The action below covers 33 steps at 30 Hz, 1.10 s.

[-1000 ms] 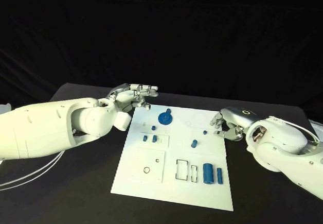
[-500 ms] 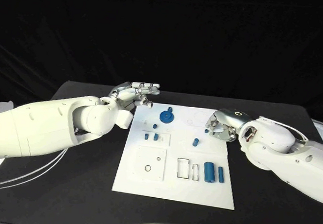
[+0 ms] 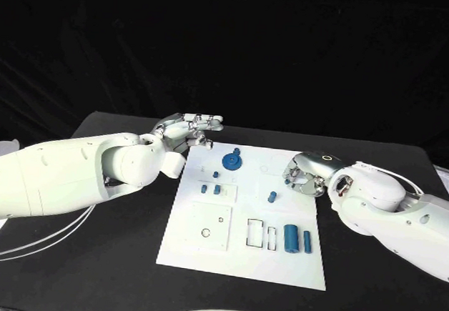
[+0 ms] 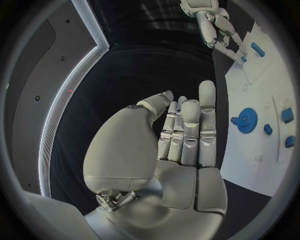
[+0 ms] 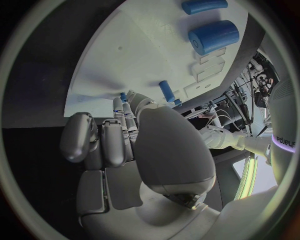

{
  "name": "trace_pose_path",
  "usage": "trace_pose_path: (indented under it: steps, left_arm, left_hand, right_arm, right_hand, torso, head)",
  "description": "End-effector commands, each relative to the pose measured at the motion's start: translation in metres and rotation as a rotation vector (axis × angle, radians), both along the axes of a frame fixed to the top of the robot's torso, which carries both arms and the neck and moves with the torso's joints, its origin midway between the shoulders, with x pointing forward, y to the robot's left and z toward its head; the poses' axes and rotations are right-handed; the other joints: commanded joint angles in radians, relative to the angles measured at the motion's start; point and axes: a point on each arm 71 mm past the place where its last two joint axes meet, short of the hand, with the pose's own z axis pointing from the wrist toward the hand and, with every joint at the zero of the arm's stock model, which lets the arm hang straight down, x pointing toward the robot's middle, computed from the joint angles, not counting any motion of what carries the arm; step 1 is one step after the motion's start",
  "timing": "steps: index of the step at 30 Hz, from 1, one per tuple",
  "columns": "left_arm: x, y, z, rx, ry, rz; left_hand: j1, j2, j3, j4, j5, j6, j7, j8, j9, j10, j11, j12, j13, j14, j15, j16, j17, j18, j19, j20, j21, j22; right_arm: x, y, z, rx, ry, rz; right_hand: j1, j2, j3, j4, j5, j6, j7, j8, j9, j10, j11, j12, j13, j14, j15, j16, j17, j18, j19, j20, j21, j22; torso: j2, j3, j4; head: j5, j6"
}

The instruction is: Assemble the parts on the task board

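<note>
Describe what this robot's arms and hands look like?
Both arms are smooth, bulky white shells. The left hand and right hand are silver metal with jointed fingers and pale pads. Thin white cables loop beside each arm, and the right wrist carries a small ring mark.

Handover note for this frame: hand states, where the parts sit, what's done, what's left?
Left robot hand: holds nothing, fingers straight and together, hovering off the board's far left corner.
Right robot hand: at the board's right edge, fingers reaching a small blue part; grip unclear.
Gear sits at the far end; two cylinders lie loose at the near right beside empty slots.
Left: seating the loose parts.
</note>
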Motion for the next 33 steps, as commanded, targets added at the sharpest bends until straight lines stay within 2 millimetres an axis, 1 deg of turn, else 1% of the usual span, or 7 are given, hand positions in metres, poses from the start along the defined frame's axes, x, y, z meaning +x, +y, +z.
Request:
trace_pose_path:
  steps: [1, 8, 11, 17, 19, 25, 33]
  left_arm:
    - [0.000, -0.002, 0.001, -0.014, -0.007, -0.016]
    - [-0.001, -0.003, 0.001, -0.014, -0.006, -0.018]
    - [-0.001, -0.003, 0.001, -0.013, -0.006, -0.018]
    - [-0.001, -0.003, 0.001, -0.012, -0.005, -0.017]
    - [-0.001, -0.003, 0.001, -0.012, -0.005, -0.018]
    - [-0.001, -0.002, 0.001, -0.010, -0.003, -0.017]
    - [-0.001, -0.003, 0.001, -0.004, -0.005, -0.021]
  left_hand:
    - [0.004, 0.007, -0.004, 0.000, -0.004, -0.005, 0.001, 0.000, -0.002, -0.008, 0.001, 0.004, 0.001, 0.003, 0.001, -0.004, 0.000, 0.019, 0.003, -0.006, -0.006, -0.001]
    - [0.004, 0.007, -0.004, 0.000, -0.004, -0.005, 0.001, 0.000, -0.002, -0.008, 0.001, 0.004, 0.001, 0.003, 0.001, -0.004, 0.000, 0.019, 0.003, -0.006, -0.006, -0.001]
    - [0.004, 0.007, -0.005, -0.001, -0.004, -0.005, 0.001, 0.000, -0.002, -0.008, 0.001, 0.004, 0.001, 0.002, 0.001, -0.004, -0.001, 0.019, 0.003, -0.006, -0.007, -0.001]
    - [0.004, 0.007, -0.005, -0.001, -0.004, -0.005, 0.001, 0.000, -0.002, -0.008, 0.001, 0.004, 0.001, 0.002, 0.001, -0.004, -0.001, 0.019, 0.003, -0.006, -0.007, -0.001]
    - [0.005, 0.007, -0.006, -0.001, -0.004, -0.006, 0.001, 0.000, -0.002, -0.009, 0.001, 0.005, 0.001, 0.002, 0.001, -0.004, -0.001, 0.019, 0.003, -0.006, -0.007, -0.002]
    - [0.005, 0.007, -0.006, -0.001, -0.004, -0.006, 0.001, 0.000, -0.002, -0.009, 0.001, 0.005, 0.001, 0.002, 0.001, -0.004, -0.001, 0.019, 0.003, -0.006, -0.007, -0.002]
    - [0.007, 0.008, -0.007, -0.004, -0.004, -0.008, 0.002, 0.000, -0.002, -0.012, 0.002, 0.006, 0.001, 0.001, 0.001, -0.004, -0.003, 0.019, 0.004, -0.006, -0.008, -0.002]
  right_arm:
    - [-0.001, 0.003, -0.005, -0.022, 0.029, 0.020]
    - [0.003, 0.002, -0.010, -0.042, 0.047, 0.006]
    - [0.003, 0.002, -0.013, -0.052, 0.053, 0.005]
    - [0.003, 0.003, -0.017, -0.083, 0.082, 0.004]
    - [0.003, 0.003, -0.019, -0.099, 0.095, 0.004]
    - [0.002, 0.004, -0.021, -0.125, 0.102, 0.008]
    - [0.001, 0.007, -0.016, -0.101, 0.033, 0.002]
  right_hand:
    - [-0.010, 0.000, 0.007, 0.000, -0.007, 0.009, 0.002, 0.001, 0.002, 0.007, 0.000, -0.004, -0.002, 0.047, -0.002, -0.003, -0.001, 0.011, 0.001, -0.002, -0.003, 0.000]
    - [-0.015, 0.005, 0.019, -0.004, -0.008, 0.017, 0.001, 0.003, 0.003, 0.015, -0.001, -0.003, -0.002, 0.048, -0.001, -0.003, -0.001, 0.012, 0.002, -0.001, -0.005, -0.002]
    - [-0.017, 0.008, 0.029, -0.011, -0.011, 0.026, 0.001, 0.005, 0.004, 0.025, -0.001, -0.001, -0.002, 0.048, 0.001, -0.003, -0.001, 0.011, 0.004, 0.000, -0.005, -0.001]
    - [-0.014, 0.018, 0.053, -0.033, -0.025, 0.044, 0.003, 0.008, 0.008, 0.039, 0.001, -0.001, -0.002, 0.049, 0.003, 0.000, 0.001, 0.011, 0.006, 0.002, -0.005, -0.001]
    - [-0.014, 0.023, 0.066, -0.044, -0.042, 0.047, 0.004, 0.007, 0.008, 0.042, 0.003, -0.003, -0.002, 0.049, 0.004, 0.000, 0.001, 0.011, 0.006, 0.003, -0.005, -0.001]
    - [-0.014, 0.035, 0.093, -0.075, -0.068, 0.073, 0.000, 0.015, 0.015, 0.071, -0.003, 0.002, 0.001, 0.050, 0.001, 0.004, 0.004, 0.010, 0.009, 0.001, -0.003, 0.004]
    - [-0.016, 0.036, 0.109, -0.099, -0.071, 0.083, -0.001, 0.016, 0.019, 0.083, -0.006, -0.002, 0.001, 0.051, -0.002, 0.009, 0.009, 0.009, 0.013, -0.002, 0.003, 0.011]
  torso:
    - [0.000, -0.0001, -0.0001]
    - [0.001, 0.0005, 0.0019]
    - [0.001, 0.0002, 0.0008]
    - [0.001, -0.0001, 0.0007]
    - [0.000, -0.0001, 0.0001]
    - [0.000, 0.0000, -0.0003]
    - [0.000, -0.0002, 0.0000]
  head:
    - [0.001, 0.001]
    - [0.001, -0.001]
    - [0.003, -0.003]
    - [0.003, -0.005]
    - [0.004, -0.008]
    - [0.004, -0.010]
    - [0.003, -0.012]
